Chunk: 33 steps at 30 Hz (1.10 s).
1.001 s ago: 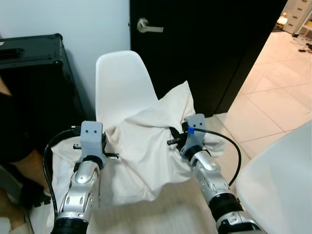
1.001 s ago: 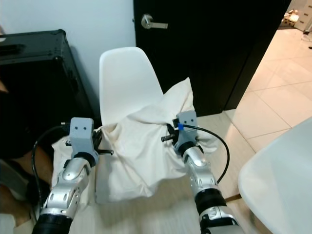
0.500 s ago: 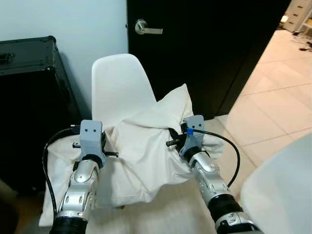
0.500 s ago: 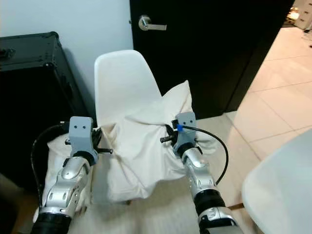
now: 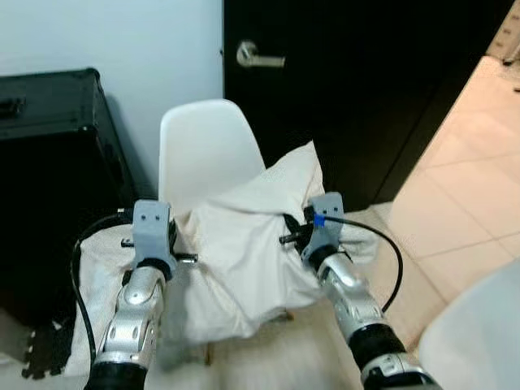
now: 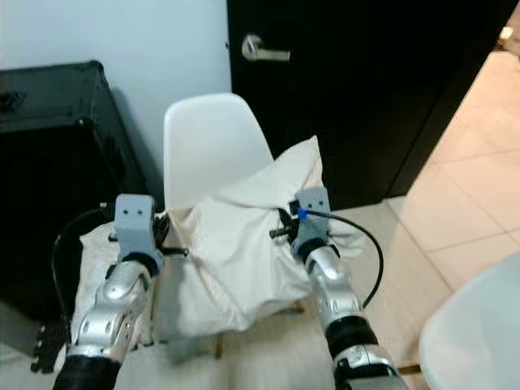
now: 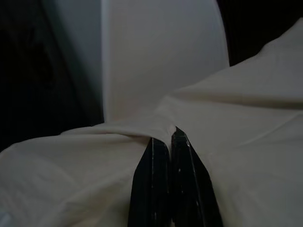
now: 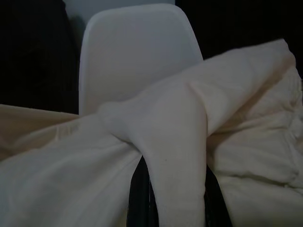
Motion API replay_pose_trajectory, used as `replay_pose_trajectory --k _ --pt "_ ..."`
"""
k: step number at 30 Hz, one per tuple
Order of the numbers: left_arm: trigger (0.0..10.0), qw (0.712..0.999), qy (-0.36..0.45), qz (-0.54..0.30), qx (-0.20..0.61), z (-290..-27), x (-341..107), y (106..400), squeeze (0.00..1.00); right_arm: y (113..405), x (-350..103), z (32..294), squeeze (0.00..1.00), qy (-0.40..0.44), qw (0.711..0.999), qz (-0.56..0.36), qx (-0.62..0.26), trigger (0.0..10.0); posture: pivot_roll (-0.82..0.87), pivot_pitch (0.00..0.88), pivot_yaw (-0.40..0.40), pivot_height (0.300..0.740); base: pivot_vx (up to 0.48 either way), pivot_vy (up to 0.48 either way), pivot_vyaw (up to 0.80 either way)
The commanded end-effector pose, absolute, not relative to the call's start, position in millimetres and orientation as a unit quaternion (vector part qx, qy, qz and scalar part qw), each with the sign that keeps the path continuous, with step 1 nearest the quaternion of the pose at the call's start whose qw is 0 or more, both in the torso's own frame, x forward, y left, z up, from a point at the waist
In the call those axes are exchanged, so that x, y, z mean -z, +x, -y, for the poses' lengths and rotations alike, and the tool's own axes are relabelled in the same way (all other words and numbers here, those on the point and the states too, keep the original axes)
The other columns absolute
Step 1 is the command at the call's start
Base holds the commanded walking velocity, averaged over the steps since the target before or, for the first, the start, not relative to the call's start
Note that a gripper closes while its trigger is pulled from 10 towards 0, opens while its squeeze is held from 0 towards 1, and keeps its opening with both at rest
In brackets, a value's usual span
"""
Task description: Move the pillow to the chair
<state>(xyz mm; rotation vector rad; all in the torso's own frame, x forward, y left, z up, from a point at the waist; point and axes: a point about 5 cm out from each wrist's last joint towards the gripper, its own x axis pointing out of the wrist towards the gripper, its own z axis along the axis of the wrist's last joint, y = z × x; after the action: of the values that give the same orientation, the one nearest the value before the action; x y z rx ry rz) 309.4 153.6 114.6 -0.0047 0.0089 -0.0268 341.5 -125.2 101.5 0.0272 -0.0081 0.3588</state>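
You have the pillow (image 5: pixel 244 260) slung between both arms, just in front of the chair (image 5: pixel 207 150), left gripper (image 7: pixel 171 142) pinching a fold, right gripper (image 8: pixel 147 163) buried in cloth, probably clamped, so it clears the seat.

Cream pillow (image 5: pixel 244 260), plain. White chair (image 5: pixel 207 150). Black door (image 5: pixel 341 81), black case (image 5: pixel 49 162). Beige tiled floor (image 5: pixel 471 195). Pale blue wall (image 5: pixel 122 32).

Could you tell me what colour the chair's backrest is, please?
White; the chair shows best in the left eye view.
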Motion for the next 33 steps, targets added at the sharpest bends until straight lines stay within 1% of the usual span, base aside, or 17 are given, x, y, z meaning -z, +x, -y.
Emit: replay_pose_trajectory --k 1,7,9,11,12,18,21,26,28,30,32,33 --pt "10.0 0.999 -0.006 0.016 0.028 -148 -121 311 0.0 343 -111 123 0.0 0.016 0.982 0.028 -0.185 10.0 0.05 0.064 -0.038 0.74 0.345 0.0 0.0" --pt "10.0 0.999 -0.003 0.016 0.029 -150 -123 314 0.0 343 -111 119 0.0 0.02 0.982 0.029 -0.184 10.0 0.06 0.049 -0.042 0.74 0.346 0.0 0.0" --pt "10.0 0.999 -0.004 0.02 0.039 -148 -124 317 0.0 345 -109 117 0.0 0.014 0.983 0.021 -0.183 10.0 0.06 0.056 -0.049 0.74 0.0 0.0 0.0" --pt "10.0 0.999 0.016 0.019 0.046 -145 -125 321 0.0 348 -111 116 0.0 0.013 0.983 0.019 -0.183 10.0 0.06 0.049 -0.048 0.74 0.0 0.0 0.0" --pt "10.0 0.999 0.02 0.02 0.046 -145 -126 323 0.0 351 -113 115 0.0 0.013 0.983 0.019 -0.185 10.0 0.06 0.071 -0.048 0.74 0.0 0.0 0.0" --pt "10.0 0.998 0.054 0.021 0.038 -146 -126 328 0.0 366 -124 112 0.0 -0.012 0.983 0.011 -0.183 10.0 0.06 0.08 -0.047 0.74 0.0 0.0 0.0" --pt "10.0 0.998 0.057 0.019 0.036 -146 -128 332 0.0 372 -132 113 0.0 -0.01 0.984 0.014 -0.179 10.0 0.06 0.086 -0.06 0.74 0.0 0.0 0.0" --pt "10.0 0.998 0.064 0.017 0.012 -155 -132 340 0.0 379 -140 110 0.0 -0.01 0.981 0.014 -0.191 10.0 0.07 0.095 -0.078 0.74 0.0 0.0 0.0" --pt "10.0 0.997 0.083 0.004 0.007 -160 -130 344 0.0 380 -140 108 0.0 -0.015 0.98 0.01 -0.197 10.0 0.07 0.102 -0.082 0.74 0.0 0.0 0.0" --pt "10.0 0.995 0.099 0.0 -0.001 -166 -130 346 0.0 380 -139 107 0.0 -0.009 0.98 0.004 -0.199 10.0 0.07 0.103 -0.082 0.74 0.0 0.0 0.0" --pt "10.0 0.995 0.099 -0.003 -0.005 -169 -131 348 0.0 380 -139 107 0.0 -0.005 0.98 0.002 -0.198 10.0 0.07 0.105 -0.083 0.74 0.0 0.0 0.0" --pt "10.0 0.995 0.099 -0.002 -0.005 -171 -132 349 0.0 381 -138 107 0.0 0.003 0.981 -0.002 -0.195 10.0 0.07 0.12 -0.083 0.74 0.0 0.0 0.0"
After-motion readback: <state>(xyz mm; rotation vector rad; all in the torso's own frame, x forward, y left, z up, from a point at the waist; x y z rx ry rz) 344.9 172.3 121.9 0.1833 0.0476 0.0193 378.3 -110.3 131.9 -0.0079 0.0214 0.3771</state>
